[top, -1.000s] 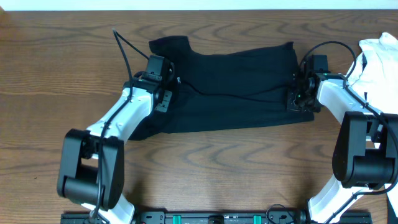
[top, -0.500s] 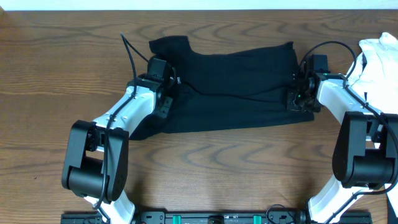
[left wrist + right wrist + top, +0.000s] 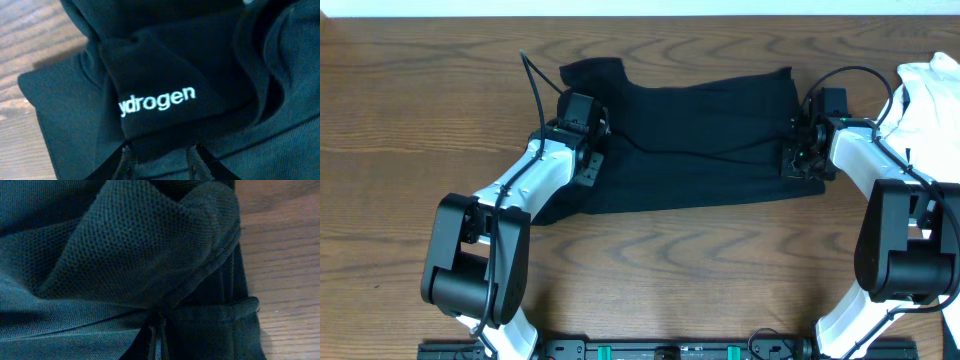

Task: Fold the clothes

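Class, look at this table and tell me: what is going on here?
Two robot arms are working on a black T-shirt lying on a wooden table. The right claw is shut on a pinch of fabric at the shirt's right edge. The left claw sits at the shirt's left side with a fold bearing white lettering between its fingers; whether it grips is unclear. A white garment lies apart at the table's right edge.

The T-shirt (image 3: pixel 700 140) is black. Close up, its weave shows a fine dotted mesh. Its lettering (image 3: pixel 157 100) is white. The table (image 3: pixel 420 120) is brown with darker, wavy wood grain. The garment (image 3: pixel 932 90) at 3 o'clock from the T-shirt is white. My left arm (image 3: pixel 525 180) and right arm (image 3: pixel 860 150) are white with black joints. My left gripper (image 3: pixel 160 152) and right gripper (image 3: pixel 156 335) are black.
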Available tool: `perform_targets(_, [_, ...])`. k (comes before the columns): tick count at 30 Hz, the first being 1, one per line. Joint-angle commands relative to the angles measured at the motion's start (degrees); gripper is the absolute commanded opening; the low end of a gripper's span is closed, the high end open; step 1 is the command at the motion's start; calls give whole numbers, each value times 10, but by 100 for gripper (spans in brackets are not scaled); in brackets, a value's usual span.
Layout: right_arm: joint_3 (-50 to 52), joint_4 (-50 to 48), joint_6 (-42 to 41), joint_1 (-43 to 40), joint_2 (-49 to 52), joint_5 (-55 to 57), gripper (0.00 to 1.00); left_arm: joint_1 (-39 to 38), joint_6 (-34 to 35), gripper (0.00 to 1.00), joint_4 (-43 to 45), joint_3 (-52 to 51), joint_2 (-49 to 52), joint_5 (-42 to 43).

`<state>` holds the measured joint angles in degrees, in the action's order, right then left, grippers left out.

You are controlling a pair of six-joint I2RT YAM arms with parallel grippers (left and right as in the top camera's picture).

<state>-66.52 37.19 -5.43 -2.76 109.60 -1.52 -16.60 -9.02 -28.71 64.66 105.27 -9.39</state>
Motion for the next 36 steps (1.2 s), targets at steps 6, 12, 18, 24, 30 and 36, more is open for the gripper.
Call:
perform_targets(6, [18, -4, -3, -13, 21, 26, 5, 0, -2, 27, 31, -4, 2, -36])
perform_targets(12, [18, -4, -3, -13, 21, 26, 6, 0, -4, 9, 43, -4, 2, -70])
perform_targets(18, [18, -4, -3, -13, 21, 26, 5, 0, -4, 7, 53, -4, 2, -71])
perform_targets(24, [18, -4, -3, -13, 21, 26, 5, 0, -4, 6, 75, -4, 2, -83])
perform_targets(30, [18, -6, -3, -13, 21, 26, 4, 2, -4, 6, 106, -4, 2, -83])
perform_targets(36, [18, -7, -3, -13, 21, 26, 4, 2, -1, 7, 143, -4, 2, -83])
